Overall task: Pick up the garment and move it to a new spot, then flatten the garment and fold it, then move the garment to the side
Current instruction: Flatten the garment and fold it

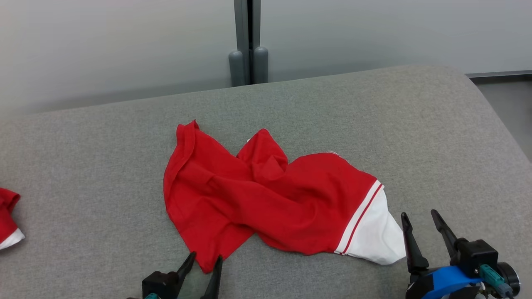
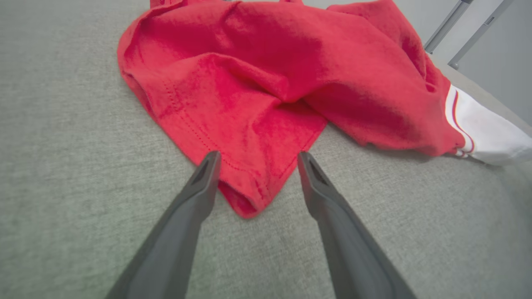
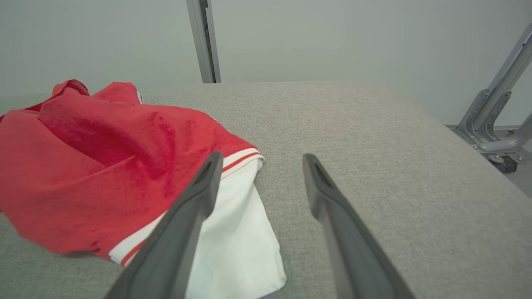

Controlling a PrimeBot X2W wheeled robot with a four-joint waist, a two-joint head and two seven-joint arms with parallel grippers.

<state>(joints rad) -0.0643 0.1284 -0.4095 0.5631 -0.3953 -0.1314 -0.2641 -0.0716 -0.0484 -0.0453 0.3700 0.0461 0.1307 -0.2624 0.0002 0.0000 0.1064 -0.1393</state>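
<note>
Squarely between left fingers (image 2: 195, 199): garment (image 2: 266, 83) corner.

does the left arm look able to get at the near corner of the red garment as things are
Likely yes: the left gripper stands open with its tips on either side of the near corner of the garment, and nothing else lies between them.

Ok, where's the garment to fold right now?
In the head view the garment lies crumpled centrally on the grey pad, near corner inside the open left gripper, white end beside the right gripper.
</note>
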